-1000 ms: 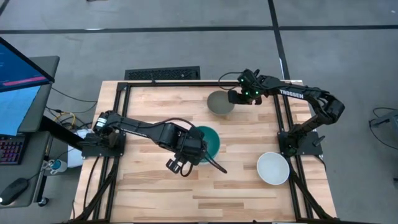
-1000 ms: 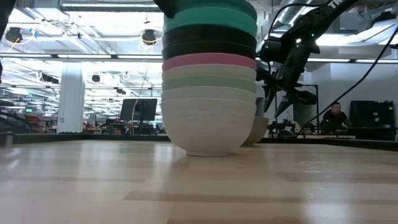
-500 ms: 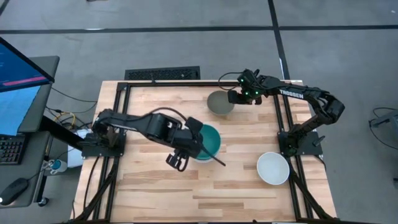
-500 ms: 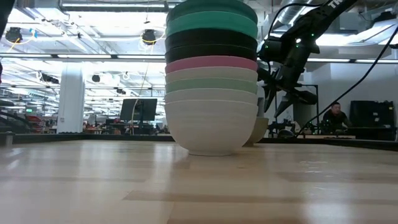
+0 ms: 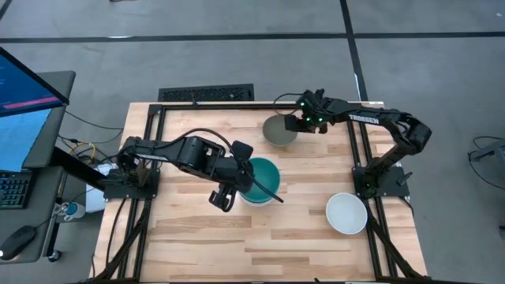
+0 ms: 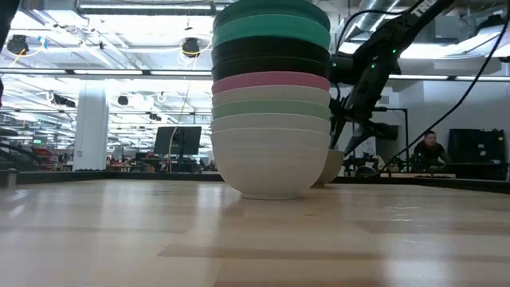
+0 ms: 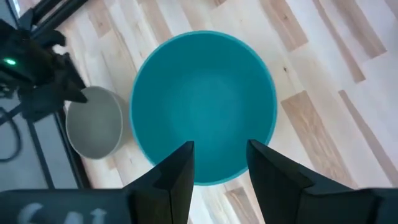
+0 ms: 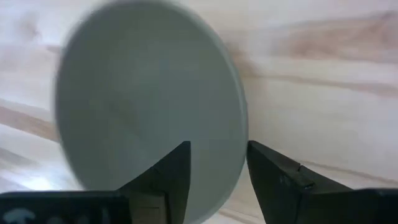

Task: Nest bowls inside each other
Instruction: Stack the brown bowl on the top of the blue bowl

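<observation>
Broadly, the wooden table [image 5: 197,237] lies bare across the lower frame. Centre: a nested stack [image 6: 271,104] topped by a teal bowl [image 5: 264,175]; the left gripper [image 7: 219,163] hangs above it, fingers apart, empty. Upper centre — a taupe grey bowl [image 5: 278,131], rim between the right gripper [image 8: 216,168]'s parted fingers. Lower right: a white bowl [image 5: 346,213]. The right arm reads "TROSSEN".

Teal-topped bowl stack [image 5: 260,180], taupe grey bowl [image 5: 278,130], white bowl [image 5: 346,213]
</observation>
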Robot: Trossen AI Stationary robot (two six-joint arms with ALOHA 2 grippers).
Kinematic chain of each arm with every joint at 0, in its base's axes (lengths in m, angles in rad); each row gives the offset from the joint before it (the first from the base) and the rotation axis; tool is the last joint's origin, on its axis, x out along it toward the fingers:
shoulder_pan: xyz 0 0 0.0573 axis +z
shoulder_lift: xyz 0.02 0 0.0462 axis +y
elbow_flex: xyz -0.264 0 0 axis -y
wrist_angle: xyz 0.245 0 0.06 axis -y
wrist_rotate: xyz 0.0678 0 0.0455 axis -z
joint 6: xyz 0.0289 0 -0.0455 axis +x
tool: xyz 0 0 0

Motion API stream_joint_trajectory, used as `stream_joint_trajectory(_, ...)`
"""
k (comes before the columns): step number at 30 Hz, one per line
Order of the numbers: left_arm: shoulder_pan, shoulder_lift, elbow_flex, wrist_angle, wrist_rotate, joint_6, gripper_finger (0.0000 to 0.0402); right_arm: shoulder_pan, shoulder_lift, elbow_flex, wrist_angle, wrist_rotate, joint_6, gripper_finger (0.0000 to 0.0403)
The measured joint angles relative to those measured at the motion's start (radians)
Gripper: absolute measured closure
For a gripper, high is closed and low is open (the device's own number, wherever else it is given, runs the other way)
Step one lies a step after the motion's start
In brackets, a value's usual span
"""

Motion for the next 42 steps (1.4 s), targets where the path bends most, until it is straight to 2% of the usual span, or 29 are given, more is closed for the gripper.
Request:
stream_joint_trajectory(12, 0.000, 0.000, 0.000, -0.064, -0.028, -0.012, 0.0262, 0.007, 0.126, -0.001, 0.004, 0.004, 0.004, 0.0223)
stream_joint_trajectory(16, 0.003, -0.005, 0.000, -0.078, -0.027, -0.009, 0.0262, 0.007, 0.117, -0.001, 0.008, 0.002, 0.004, 0.0264)
stream_joint_trajectory(21, 0.006, -0.039, -0.001, -0.085, -0.022, 0.027, 0.0262, 0.004, 0.072, 0.001, -0.016, -0.002, -0.010, 0.0375)
stream_joint_trajectory(22, 0.006, -0.049, -0.001, -0.081, -0.020, 0.028, 0.0262, 0.004, 0.056, 0.001, -0.028, 0.000, -0.001, 0.0386)
stream_joint_trajectory(28, 0.059, -0.164, -0.035, -0.067, 0.073, -0.031, 0.0262, 0.008, -0.112, 0.035, -0.204, 0.002, 0.010, 0.0380)
stream_joint_trajectory(32, 0.094, -0.310, -0.201, 0.009, 0.031, -0.057, 0.0262, 0.043, -0.263, 0.144, -0.379, 0.018, 0.013, 0.0394)
stream_joint_trajectory(36, 0.126, -0.488, -0.496, 0.168, 0.018, -0.069, 0.0262, 0.115, -0.362, 0.328, -0.572, 0.070, 0.091, 0.0382)
stream_joint_trajectory(39, 0.156, -0.629, -0.749, 0.278, 0.007, -0.101, 0.0262, 0.222, -0.366, 0.501, -0.707, 0.143, 0.157, 0.0385)
stream_joint_trajectory(42, 0.180, -0.756, -0.986, 0.378, -0.022, -0.156, 0.0262, 0.366, -0.306, 0.669, -0.733, 0.230, 0.222, 0.0393)
